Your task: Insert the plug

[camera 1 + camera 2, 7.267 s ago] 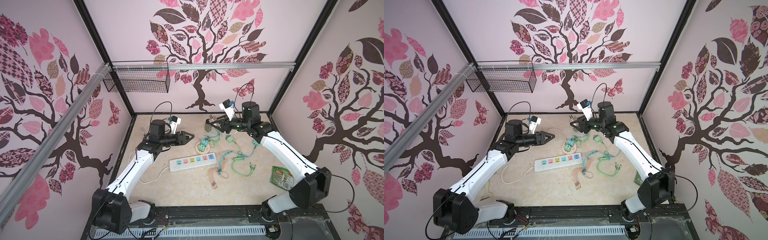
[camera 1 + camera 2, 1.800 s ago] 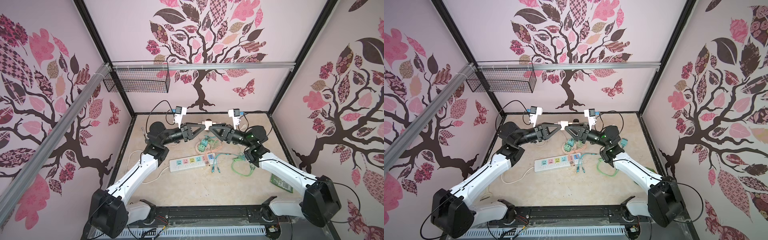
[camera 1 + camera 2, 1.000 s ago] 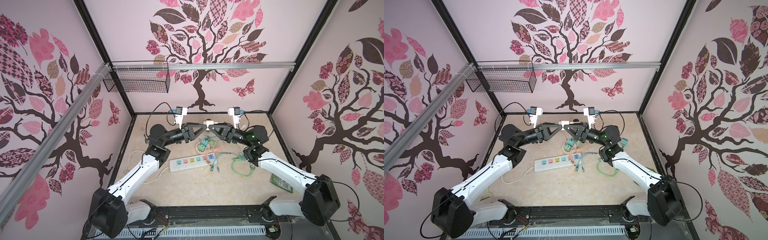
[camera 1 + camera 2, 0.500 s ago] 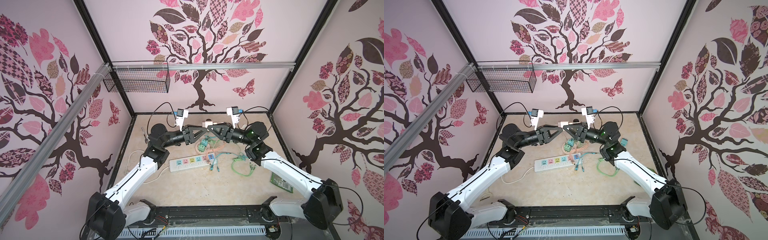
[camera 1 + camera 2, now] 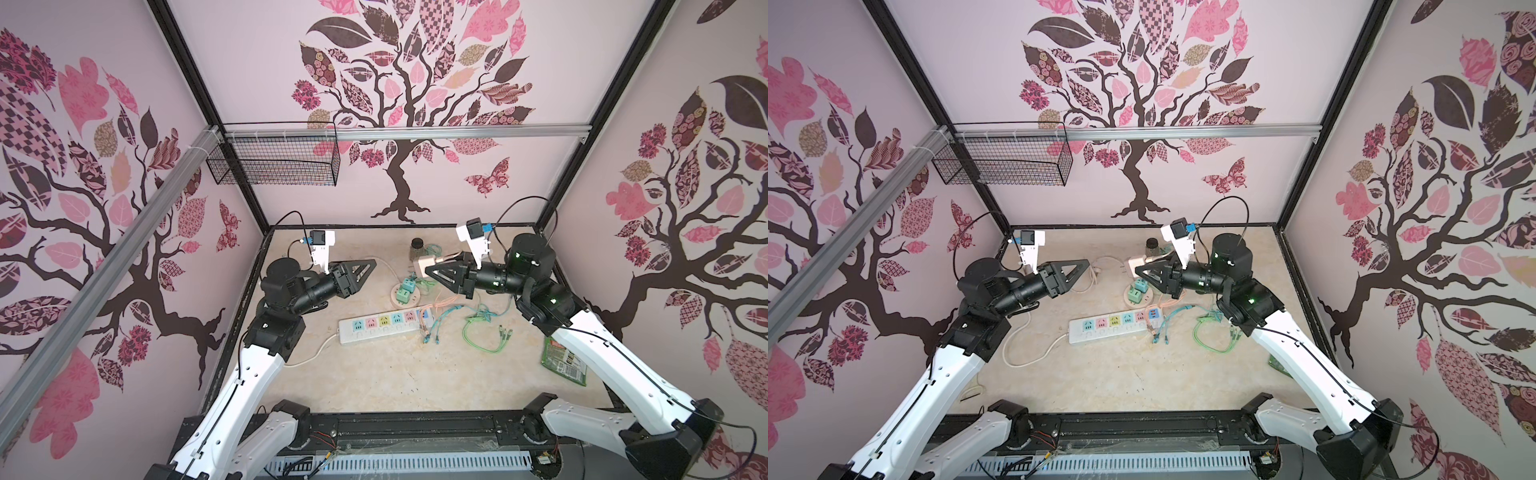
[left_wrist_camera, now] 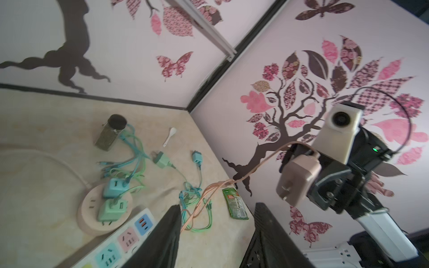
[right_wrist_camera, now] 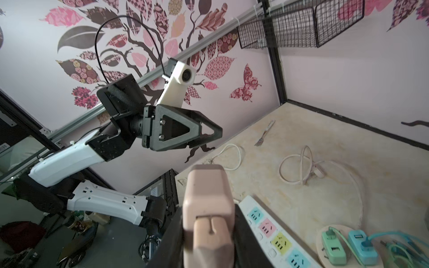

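Note:
A pale pink plug hangs in the air over the back of the table, and my right gripper is shut on it. Its two metal prongs show in the left wrist view, where the plug trails a thin orange cable down to the table. In the right wrist view the plug fills the space between the black fingers. My left gripper stands open and empty, well to the left of the plug. The white power strip with coloured sockets lies on the table below.
A round wooden socket base carrying a green and a blue adapter sits behind the strip. Green and teal cables sprawl to the right, near a green packet. A jar stands at the back. A wire basket hangs on the back wall.
My left gripper has opened, let go of the plug and drawn back to the left. The right gripper keeps the plug and has shifted slightly right.

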Motion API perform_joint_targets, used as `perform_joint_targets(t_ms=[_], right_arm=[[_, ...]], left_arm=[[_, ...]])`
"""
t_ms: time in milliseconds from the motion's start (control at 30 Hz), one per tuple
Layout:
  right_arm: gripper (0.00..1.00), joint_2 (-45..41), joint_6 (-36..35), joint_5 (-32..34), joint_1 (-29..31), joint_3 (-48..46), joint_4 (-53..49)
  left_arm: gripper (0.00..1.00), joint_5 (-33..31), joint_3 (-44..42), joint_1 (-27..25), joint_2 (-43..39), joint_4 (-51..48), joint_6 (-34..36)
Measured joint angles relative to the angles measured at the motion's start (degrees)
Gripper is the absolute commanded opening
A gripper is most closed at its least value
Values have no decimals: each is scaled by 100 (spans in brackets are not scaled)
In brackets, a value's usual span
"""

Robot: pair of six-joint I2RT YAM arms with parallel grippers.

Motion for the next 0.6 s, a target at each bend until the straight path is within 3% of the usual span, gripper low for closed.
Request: perform_joint_targets(t_ms=[233,400,600], right_arm=[[22,219,-831,415,931,74,-1176],[22,737,-1266,857,1687,76,-1685],[20,1130,-1449,1040,1814,22,-1576]], left_arm=[[54,-1556,-542,7,199,-1508,39],[55,-2273,-1008,7,197,-1902,-66],[54,-2914,-1591,7,197,-1987,-201]])
